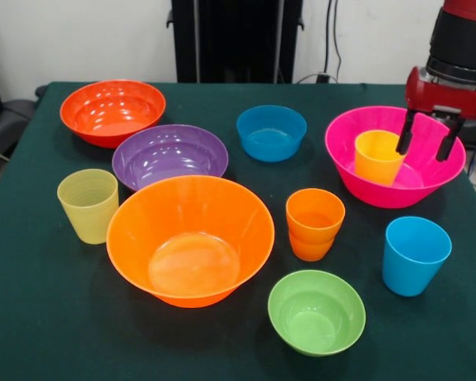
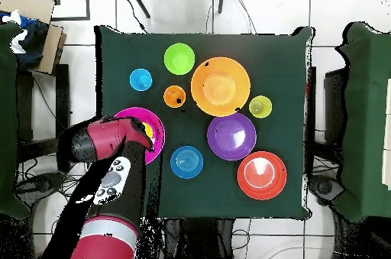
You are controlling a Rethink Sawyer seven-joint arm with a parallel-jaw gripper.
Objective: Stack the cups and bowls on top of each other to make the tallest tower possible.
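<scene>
My gripper (image 1: 426, 136) is open and empty, its tips just above the right half of the hot pink bowl (image 1: 381, 194) at the table's right. The yellow cup (image 1: 378, 155) stands upright inside that bowl, just left of the gripper. The large orange bowl (image 1: 190, 238) sits in the middle. Around it lie the purple bowl (image 1: 170, 154), the red-orange bowl (image 1: 111, 109), the blue bowl (image 1: 271, 131) and the lime green bowl (image 1: 316, 309). The ribbed yellow-green cup (image 1: 88, 204), orange cup (image 1: 314, 222) and sky blue cup (image 1: 415, 254) stand upright and apart.
In the overhead view my red arm (image 2: 103, 140) reaches over the table's left edge and covers most of the pink bowl (image 2: 156, 121). The dark green table cloth (image 1: 47, 317) carries everything. Chairs stand at both sides of the table.
</scene>
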